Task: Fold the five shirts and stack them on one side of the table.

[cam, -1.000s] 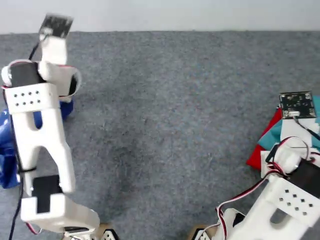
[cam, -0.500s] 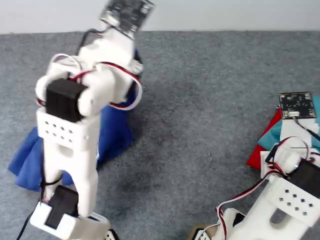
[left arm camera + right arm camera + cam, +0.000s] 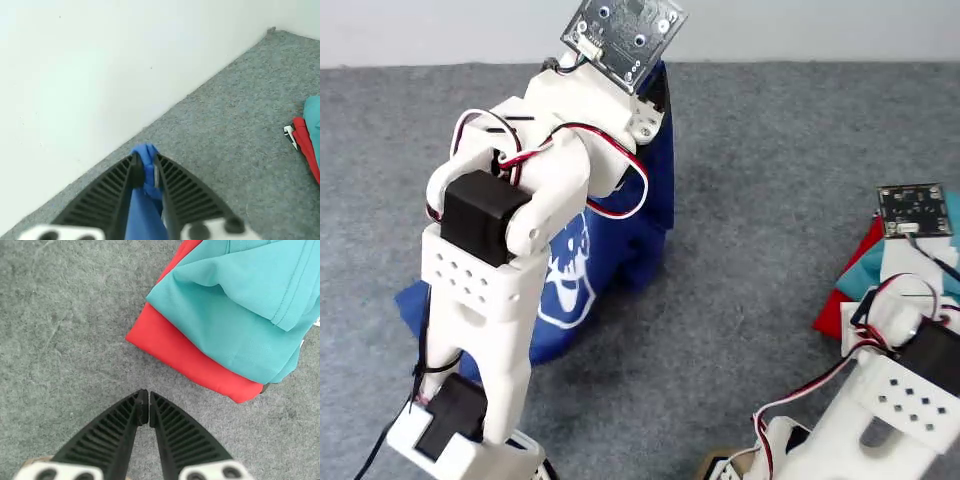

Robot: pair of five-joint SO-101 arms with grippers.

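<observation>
Holding blue shirt (image 3: 658,150) by a pinched edge in left tool (image 3: 146,162), high over table (image 3: 770,200), with lower cloth trailing onto the near-left surface. Noted shut and empty: right tool (image 3: 149,407), just beside red shirt (image 3: 170,355) topped by teal shirt (image 3: 235,315) at the right edge. Recommend carrying to centre, lowering slowly, spreading flat before folding; avoid dragging bunched cloth.

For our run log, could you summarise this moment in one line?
left gripper: shut on blue shirt | right gripper: shut, empty | teal shirt on red shirt
</observation>
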